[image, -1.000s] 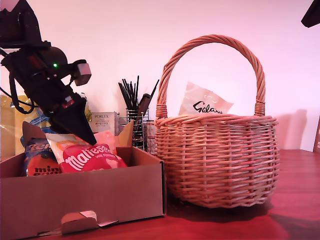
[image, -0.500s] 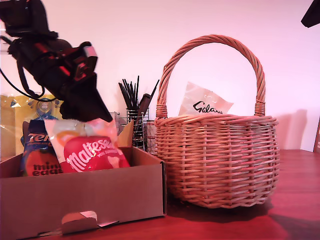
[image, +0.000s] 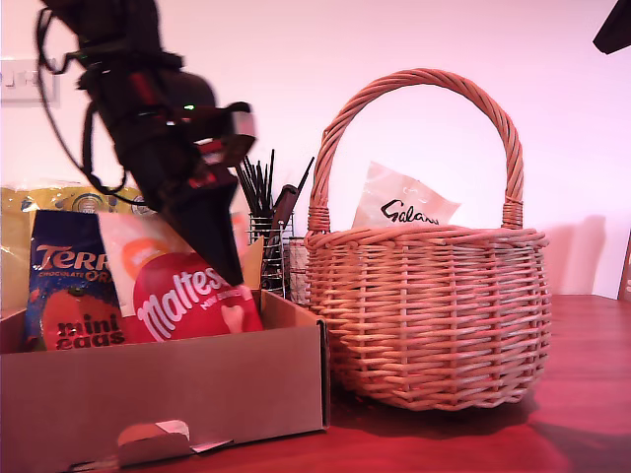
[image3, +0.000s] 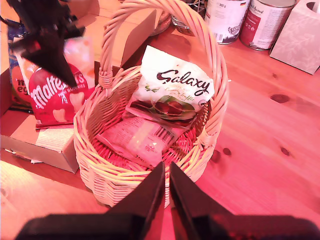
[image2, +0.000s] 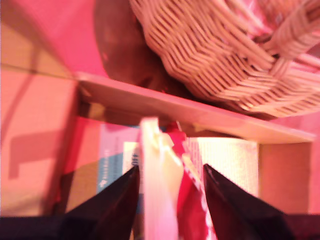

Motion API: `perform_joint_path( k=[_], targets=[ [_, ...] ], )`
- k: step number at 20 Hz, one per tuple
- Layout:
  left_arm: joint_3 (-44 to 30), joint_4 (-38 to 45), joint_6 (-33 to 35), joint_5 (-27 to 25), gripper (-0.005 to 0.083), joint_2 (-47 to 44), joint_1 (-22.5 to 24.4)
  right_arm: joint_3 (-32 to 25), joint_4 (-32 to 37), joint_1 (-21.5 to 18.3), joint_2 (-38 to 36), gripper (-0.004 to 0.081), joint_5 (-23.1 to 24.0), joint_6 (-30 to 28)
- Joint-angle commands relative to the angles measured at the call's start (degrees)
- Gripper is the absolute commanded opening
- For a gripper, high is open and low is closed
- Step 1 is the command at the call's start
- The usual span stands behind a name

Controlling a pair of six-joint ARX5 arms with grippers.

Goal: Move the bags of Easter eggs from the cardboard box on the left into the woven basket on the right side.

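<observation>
Wooden table scene: my first gripper pinches the Maltesers bag by its top edge with its lower part still inside the box, basket just beside; my second gripper waits closed, empty.

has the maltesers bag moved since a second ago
Yes. The Maltesers bag, pinched by my first gripper, has risen against the cardboard box and shifted slightly toward the woven basket.

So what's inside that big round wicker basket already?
The large round tan wicker basket holds a white Galaxy pouch leaning upright at the back, and a paler pouch with a barcode lying flat. Whatever lies beneath them is covered.
</observation>
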Motion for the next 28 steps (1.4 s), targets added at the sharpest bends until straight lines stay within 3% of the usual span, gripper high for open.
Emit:
perform_joint_path(
  k=[1,6,10,11,16,23,28],
  targets=[
    [-1.01,0.11,-0.44,-1.36,0.0245,1.25,-0.57,0.98,0.39,0.26,-0.04,-0.0013,-1.01,0.02],
    [-1.70,0.28,-1.92,-1.92,0.0230,1.79,-0.81,0.98,0.39,0.26,-0.04,-0.0013,-1.33,0.02],
    [-1.90,-0.46,-1.88,-1.95,-0.0008,3.50,-0.83,0.98,0.42,0.26,-0.04,-0.0013,-1.33,0.02],
    [-1.90,-0.35,-1.36,-1.99,-0.0021,3.50,-0.85,0.98,0.42,0.26,-0.04,-0.0013,-1.33,0.02],
    [0.79,-4.00,-0.33,-4.90,-0.0021,3.04,-0.74,0.98,0.59,0.26,-0.04,-0.0013,-1.33,0.02],
    [16.35,-14.71,-0.44,-4.66,-0.0021,2.82,-0.76,0.98,0.61,0.26,-0.04,-0.0013,-1.33,0.02],
    [23.45,-20.61,-0.44,-3.78,-0.0021,2.69,-0.94,0.98,0.61,0.26,-0.04,-0.0013,-1.33,0.02]
  ],
)
